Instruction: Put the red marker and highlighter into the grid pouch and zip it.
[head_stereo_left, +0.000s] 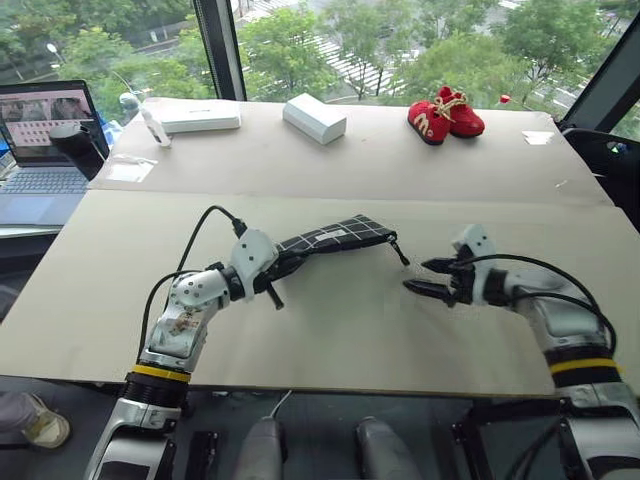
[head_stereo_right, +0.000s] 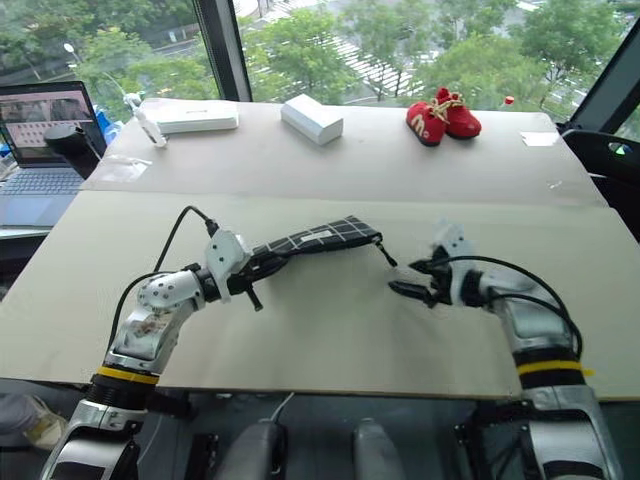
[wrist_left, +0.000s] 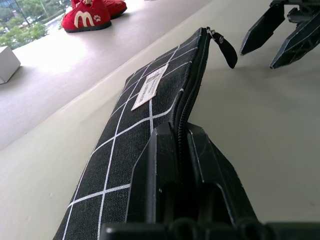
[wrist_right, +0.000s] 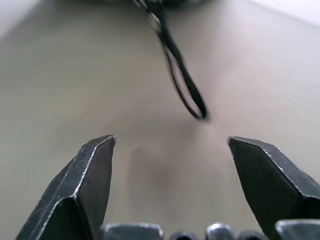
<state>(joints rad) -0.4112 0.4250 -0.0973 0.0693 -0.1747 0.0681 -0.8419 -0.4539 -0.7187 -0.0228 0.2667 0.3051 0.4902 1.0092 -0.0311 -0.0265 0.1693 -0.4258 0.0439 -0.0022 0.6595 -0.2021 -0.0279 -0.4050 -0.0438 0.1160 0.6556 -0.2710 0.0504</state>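
While the pouch (head_stereo_left: 330, 238) hangs off the table (head_stereo_left: 330, 330), we see its near end clamped in the left gripper (head_stereo_left: 283, 266), whose 2 fingers (wrist_left: 160, 170) pinch the zipper edge. Its zipper runs shut to the far end, where the pull cord (wrist_right: 182, 80) dangles just ahead of the right gripper (head_stereo_left: 425, 277), apart from it, fingers (wrist_right: 85, 175) spread and empty. We cannot read the pouch's white label (wrist_left: 148, 87). Beyond, 2 red shoes (head_stereo_left: 444, 113) bear a yellow M.

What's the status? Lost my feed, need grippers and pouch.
Left gripper shut on grid pouch, held off the table. Right gripper open, clear of the pull cord. Zipper looks closed. Nothing in the way.
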